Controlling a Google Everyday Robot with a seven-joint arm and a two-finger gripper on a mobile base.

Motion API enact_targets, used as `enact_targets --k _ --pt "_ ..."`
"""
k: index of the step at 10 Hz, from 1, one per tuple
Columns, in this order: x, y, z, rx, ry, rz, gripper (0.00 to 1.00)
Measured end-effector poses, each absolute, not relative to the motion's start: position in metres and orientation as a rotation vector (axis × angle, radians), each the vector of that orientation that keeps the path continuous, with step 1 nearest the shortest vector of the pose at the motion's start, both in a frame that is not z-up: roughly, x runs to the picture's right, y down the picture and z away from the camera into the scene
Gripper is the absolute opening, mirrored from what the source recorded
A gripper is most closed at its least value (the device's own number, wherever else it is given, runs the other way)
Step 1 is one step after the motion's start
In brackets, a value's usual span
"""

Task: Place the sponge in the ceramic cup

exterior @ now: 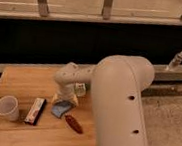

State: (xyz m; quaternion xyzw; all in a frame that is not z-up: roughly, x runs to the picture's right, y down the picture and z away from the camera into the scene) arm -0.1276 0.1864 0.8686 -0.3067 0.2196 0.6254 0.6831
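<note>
Flat bar (35,110) between pincer (64,103) and cup (6,108)

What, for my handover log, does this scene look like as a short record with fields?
gripper: low over the sponge's far edge; contact unclear
sponge: light blue, lying on the wooden table
ceramic cup: white, upright, near the table's left edge
black-and-white bar: flat, between cup and sponge
dark red object: just right of the sponge, nearer the camera
task state: sponge not yet in cup
</note>
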Motion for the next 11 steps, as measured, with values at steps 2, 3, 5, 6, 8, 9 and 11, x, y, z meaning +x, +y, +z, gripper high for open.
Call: enact_targets --k 2,3,5,6,8,9,11 --pt "-0.128 0.184 0.866 -0.678 0.483 1.404 0.52" --pt "-0.13 0.184 0.863 -0.677 0.475 1.404 0.42" --pt "-0.133 0.184 0.86 -0.679 0.466 1.399 0.22" --pt "-0.134 0.185 0.859 -0.681 0.463 1.394 0.1" --pt "-0.136 0.186 0.857 -0.685 0.453 1.388 0.0" --pt "-0.139 0.185 0.855 -0.689 0.442 1.383 0.0" --pt "-0.144 0.173 0.843 -0.697 0.389 1.373 0.0"
